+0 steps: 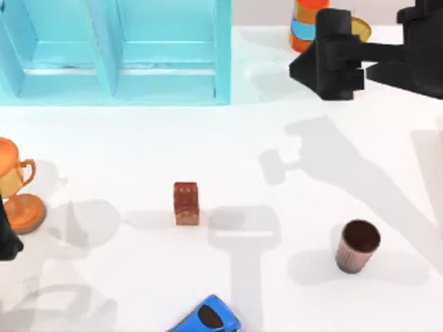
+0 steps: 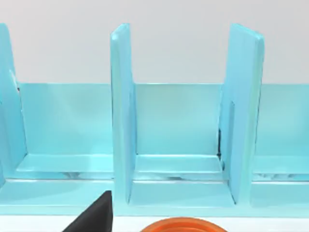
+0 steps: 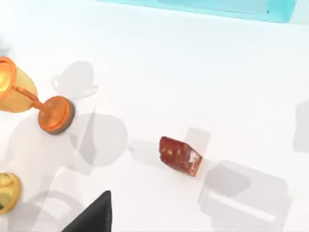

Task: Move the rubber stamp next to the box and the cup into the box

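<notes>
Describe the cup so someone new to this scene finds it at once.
Start at the big turquoise box along the table's far edge, then go to the near right part of the white table. The cup stands there alone, well right of the rubber stamp. It is a handleless tumbler, ribbed pinkish-brown outside and dark brown inside, unlike the blocky stamp or the orange handled trophy at left.

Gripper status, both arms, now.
Left gripper: at the table's left edge beside the orange trophy; cannot tell.
Right gripper: raised at the table's far right, holding nothing; cannot tell.
</notes>
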